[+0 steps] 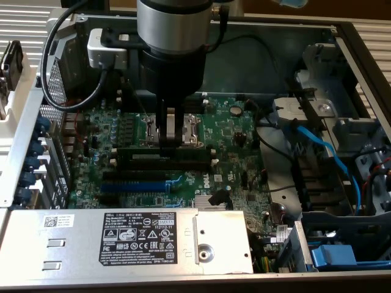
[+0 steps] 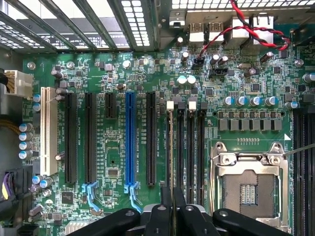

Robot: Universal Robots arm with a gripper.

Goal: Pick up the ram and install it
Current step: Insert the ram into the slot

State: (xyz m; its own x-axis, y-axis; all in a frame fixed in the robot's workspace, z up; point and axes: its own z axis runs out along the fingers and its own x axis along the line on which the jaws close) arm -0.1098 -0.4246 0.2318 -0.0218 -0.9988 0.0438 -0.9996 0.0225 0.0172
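Note:
The ram (image 1: 137, 152) is a long dark stick with a pale label, standing on edge over the green motherboard (image 1: 238, 131), just in front of the CPU socket. In the wrist view the ram (image 2: 171, 147) shows edge-on as a thin line along the black memory slot closest to the blue expansion slot (image 2: 130, 137). My gripper (image 1: 171, 141) comes straight down on its middle. The two black fingers (image 2: 165, 211) stand close together on the stick's top edge, so my gripper (image 2: 172, 199) is shut on the ram. How deep it sits in the slot I cannot tell.
Three black memory slots (image 2: 190, 142) lie beside the ram, then the metal CPU socket (image 2: 248, 184). The silver power supply (image 1: 122, 241) borders the board at the front. Drive bays and a blue cable (image 1: 330, 152) fill the exterior view's right; case walls enclose everything.

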